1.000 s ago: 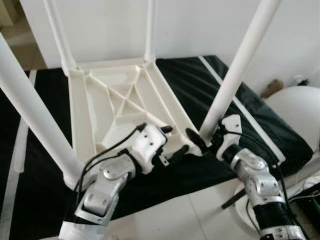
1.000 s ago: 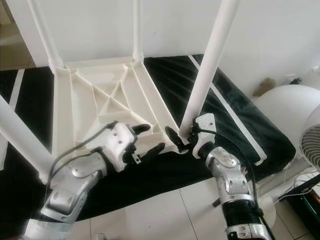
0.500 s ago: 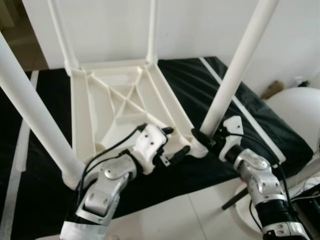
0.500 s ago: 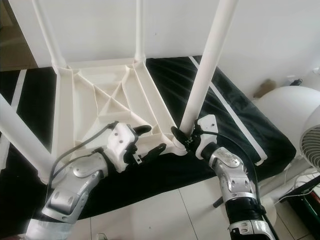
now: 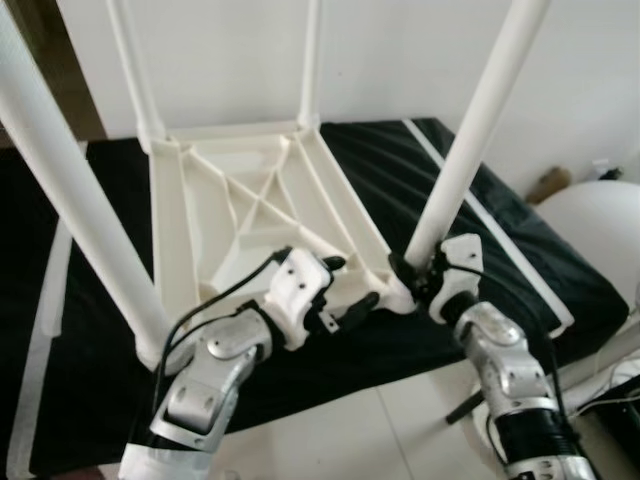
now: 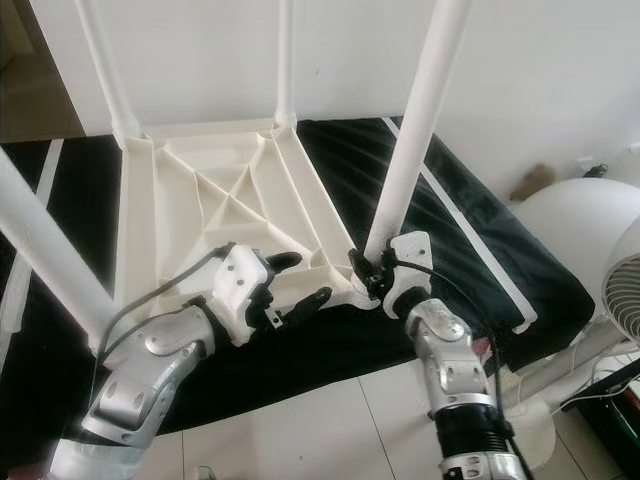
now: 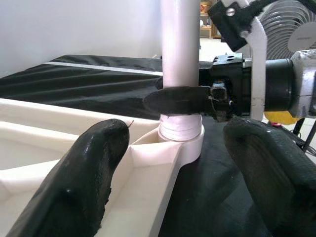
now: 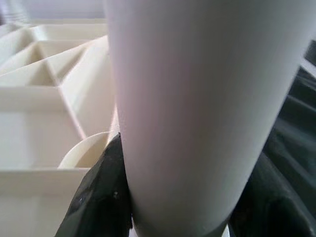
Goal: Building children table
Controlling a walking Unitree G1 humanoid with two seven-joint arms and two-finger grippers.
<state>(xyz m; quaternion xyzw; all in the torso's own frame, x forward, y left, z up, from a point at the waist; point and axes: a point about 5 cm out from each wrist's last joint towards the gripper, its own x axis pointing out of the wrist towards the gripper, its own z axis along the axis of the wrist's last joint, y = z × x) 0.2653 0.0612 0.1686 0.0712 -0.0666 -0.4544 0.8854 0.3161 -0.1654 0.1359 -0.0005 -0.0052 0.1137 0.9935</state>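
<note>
The white plastic children's table [image 5: 230, 200] lies upside down on a black cover, its legs pointing up. My right gripper [image 5: 415, 275] is shut on the near right leg [image 5: 470, 130] just above its socket at the table's corner. In the right wrist view that leg [image 8: 182, 98] stands between the black fingers [image 8: 101, 197]. My left gripper [image 5: 352, 281] is open at the table's near edge, just left of that corner. In the left wrist view its fingers [image 7: 94, 173] straddle the frame, facing the leg [image 7: 180, 49].
The near left leg [image 5: 80, 190] rises beside my left arm, and two far legs [image 5: 130, 70] stand by the white wall. The black cover [image 5: 500, 230] ends at the tile floor [image 5: 380, 430]. A round white object [image 5: 600, 220] and a fan [image 6: 625, 270] stand at the right.
My right gripper has drawn in on the base of the near right leg and now clasps it. The left gripper has barely moved. The camera has shifted a little.
</note>
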